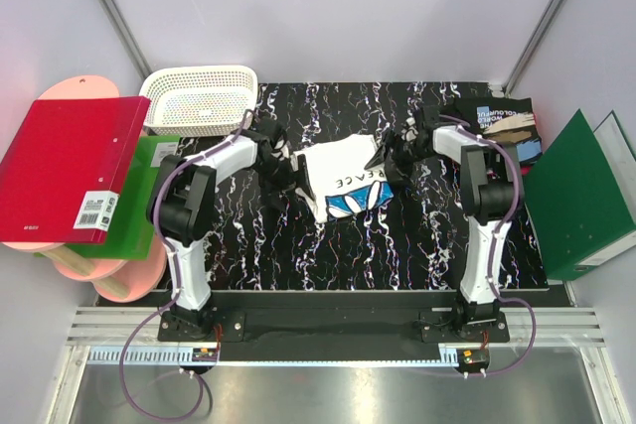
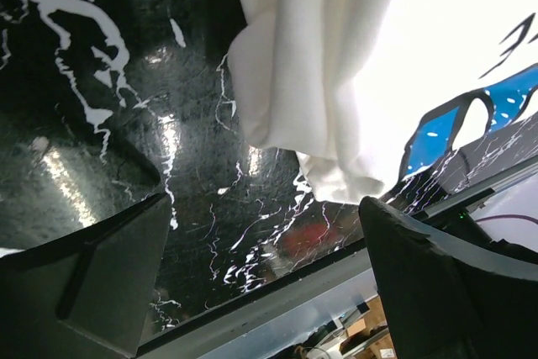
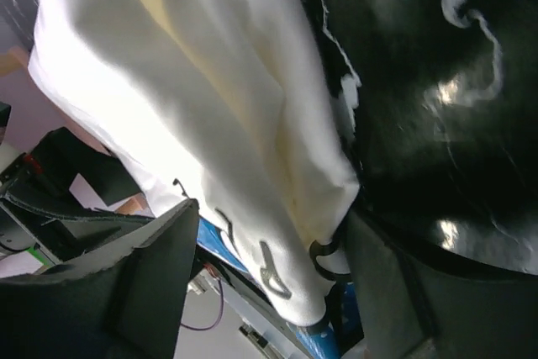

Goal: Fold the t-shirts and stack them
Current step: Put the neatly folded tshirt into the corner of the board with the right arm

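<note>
Reaching inward, left claw point(image 1: 289, 170) and right claw point(image 1: 387, 158) stand spread apart at opposite edges of the white t-shirt point(image 1: 343, 182).

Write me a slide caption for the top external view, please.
Left gripper and right gripper flank a white t-shirt on the black marbled table.

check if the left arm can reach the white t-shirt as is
Probably yes: the left gripper is open and the white t-shirt lies bunched just ahead, with nothing in between.
</note>
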